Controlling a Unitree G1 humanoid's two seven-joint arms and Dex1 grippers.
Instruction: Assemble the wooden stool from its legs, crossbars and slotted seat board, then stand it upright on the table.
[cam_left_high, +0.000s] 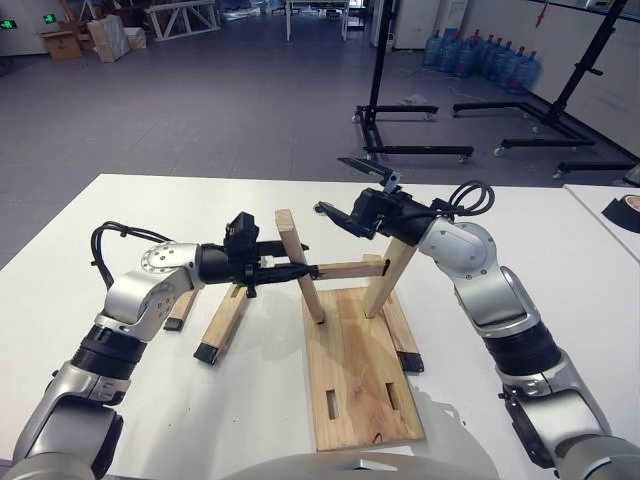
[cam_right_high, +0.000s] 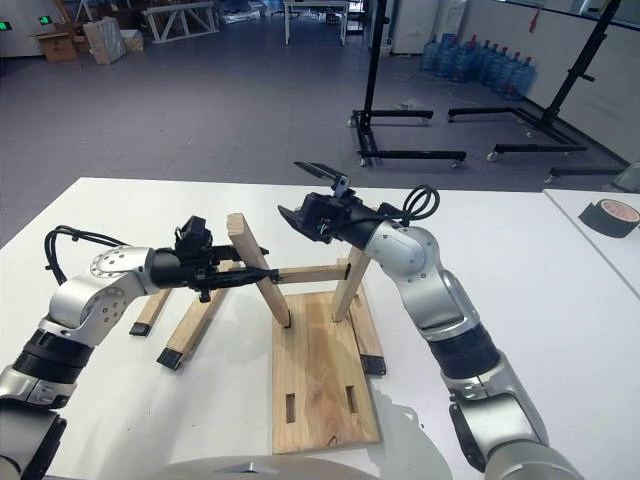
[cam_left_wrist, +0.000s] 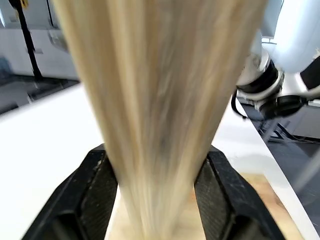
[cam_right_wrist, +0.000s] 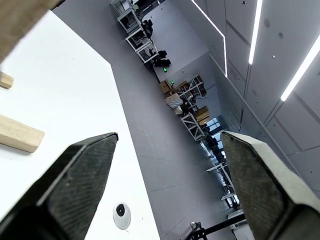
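A wooden frame of two legs joined by a crossbar (cam_left_high: 350, 269) stands tilted on the slotted seat board (cam_left_high: 355, 385), which lies flat on the white table (cam_left_high: 520, 215). My left gripper (cam_left_high: 305, 270) is opening on the left leg (cam_left_high: 297, 252) near its middle; the left wrist view shows that leg (cam_left_wrist: 160, 100) between the black fingers (cam_left_wrist: 85, 195). The right leg (cam_left_high: 392, 276) leans up toward my right gripper (cam_left_high: 346, 190), which is open in the air beside the leg's top, holding nothing. Its two pads (cam_right_wrist: 75, 175) are spread wide apart.
A second leg pair (cam_left_high: 224, 322) lies flat on the table left of the board, under my left forearm. Another black-tipped wooden piece (cam_left_high: 405, 340) lies along the board's right edge. A tape roll (cam_right_high: 610, 212) sits on the neighbouring table at right. Black stands are on the floor behind.
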